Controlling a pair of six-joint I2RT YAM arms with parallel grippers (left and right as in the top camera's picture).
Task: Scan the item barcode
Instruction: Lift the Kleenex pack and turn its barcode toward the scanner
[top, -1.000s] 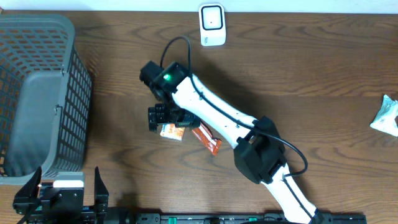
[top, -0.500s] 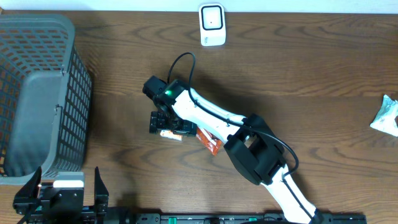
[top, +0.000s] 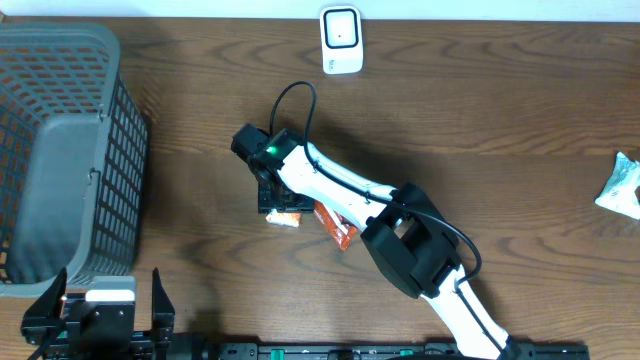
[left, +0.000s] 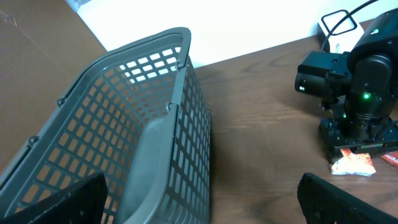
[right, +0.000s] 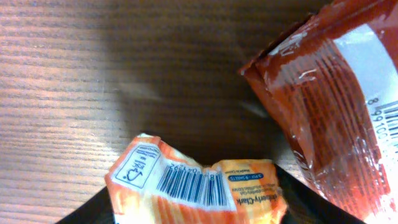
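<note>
Flanking the packet (right: 249, 186), right gripper (top: 283, 212) jaws show no certain pinch, left gripper (top: 110, 300) jaws spread; a crumpling squeeze could hide the barcode (right: 189, 185).

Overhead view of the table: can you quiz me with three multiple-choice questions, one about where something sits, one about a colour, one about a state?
1. Where is the white scanner?
A. bottom left corner
B. at the top edge of the table, near the middle
C. bottom right corner

2. What colour is the small packet that shows its barcode in the right wrist view?
A. blue
B. green
C. orange

3. How is the left gripper?
A. open, holding nothing
B. shut on the packet
C. shut on the scanner

Answers:
1. B, it stands alone at the top edge.
2. C, an orange wrapper surrounds the white barcode patch.
3. A, its fingers stand wide apart with nothing between them.
</note>
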